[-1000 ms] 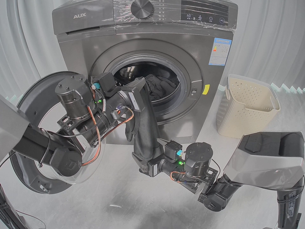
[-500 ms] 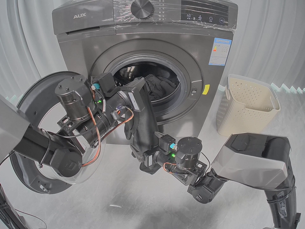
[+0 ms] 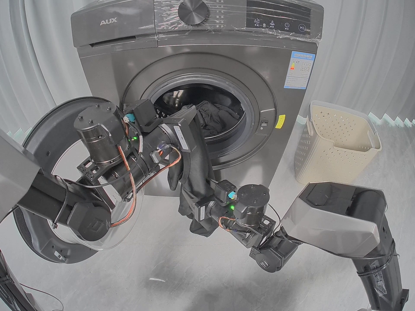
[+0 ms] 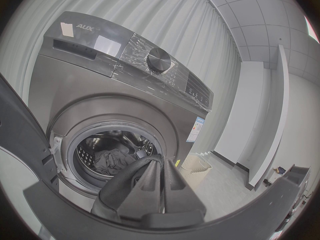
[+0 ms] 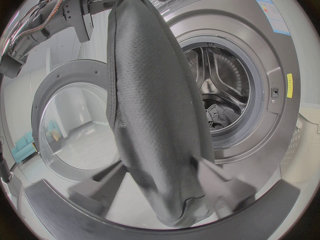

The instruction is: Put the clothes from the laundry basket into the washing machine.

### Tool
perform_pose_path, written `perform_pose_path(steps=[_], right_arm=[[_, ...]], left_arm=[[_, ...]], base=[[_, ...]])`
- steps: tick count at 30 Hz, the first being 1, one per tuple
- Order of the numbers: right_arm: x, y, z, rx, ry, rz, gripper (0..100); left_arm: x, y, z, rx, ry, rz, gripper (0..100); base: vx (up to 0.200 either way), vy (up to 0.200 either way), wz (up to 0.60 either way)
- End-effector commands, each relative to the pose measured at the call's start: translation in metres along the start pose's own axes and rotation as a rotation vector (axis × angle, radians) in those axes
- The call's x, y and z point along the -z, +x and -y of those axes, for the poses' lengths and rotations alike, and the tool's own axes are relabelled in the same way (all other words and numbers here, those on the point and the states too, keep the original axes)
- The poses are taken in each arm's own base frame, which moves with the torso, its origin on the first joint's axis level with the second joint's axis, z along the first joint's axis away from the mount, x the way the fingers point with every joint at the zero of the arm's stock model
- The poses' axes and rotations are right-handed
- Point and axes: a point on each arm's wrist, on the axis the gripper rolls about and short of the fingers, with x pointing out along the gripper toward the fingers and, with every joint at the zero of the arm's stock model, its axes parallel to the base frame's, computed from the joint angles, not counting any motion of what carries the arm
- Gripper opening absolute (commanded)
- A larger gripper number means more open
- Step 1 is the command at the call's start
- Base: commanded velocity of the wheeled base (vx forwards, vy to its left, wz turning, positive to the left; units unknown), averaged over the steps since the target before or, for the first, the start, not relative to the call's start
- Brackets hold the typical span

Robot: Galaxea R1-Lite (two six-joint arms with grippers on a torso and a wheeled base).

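Nearly done I think: dark clothes (image 3: 216,115) already in the washing machine (image 3: 129,65), laundry basket (image 3: 341,152) at its 3 o'clock looks empty, and one dark garment (image 3: 196,169) hangs at the opening's 7 o'clock, pinched by the left end effector (image 4: 163,160), with the right end effector (image 5: 163,184) spread wide around its bottom.
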Motion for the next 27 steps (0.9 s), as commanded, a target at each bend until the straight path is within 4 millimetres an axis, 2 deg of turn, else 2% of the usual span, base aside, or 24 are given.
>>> perform_pose_path(steps=[1, 9, 10, 14, 18, 22, 27], right_arm=[[-0.001, -0.001, 0.002, 0.005, 0.000, 0.002, 0], [-0.028, -0.022, 0.011, 0.022, 0.003, 0.010, 0], [-0.037, -0.029, 0.014, 0.029, 0.003, 0.015, 0], [-0.047, -0.036, 0.017, 0.035, 0.004, 0.025, 0], [-0.057, -0.048, 0.030, 0.061, 0.002, 0.020, 0], [-0.061, -0.060, 0.035, 0.063, -0.001, 0.012, 0], [-0.044, -0.085, 0.043, 0.017, -0.002, -0.091, 0]], left_arm=[[0.002, -0.001, -0.001, -0.003, 0.000, -0.008, 0], [0.005, 0.000, -0.019, -0.051, 0.015, -0.012, 0], [0.006, -0.002, -0.023, -0.062, 0.017, -0.013, 0], [0.008, -0.006, -0.023, -0.061, 0.017, -0.013, 0], [0.013, -0.015, -0.024, -0.062, 0.020, -0.027, 0], [0.016, -0.019, -0.026, -0.064, 0.021, -0.030, 0], [0.013, -0.021, -0.029, -0.073, 0.023, -0.006, 0]], base=[[0.000, 0.000, 0.00], [0.000, 0.000, 0.00], [0.000, 0.000, 0.00], [0.000, 0.000, 0.00], [0.000, 0.000, 0.00], [0.000, 0.000, 0.00], [0.000, 0.000, 0.00]])
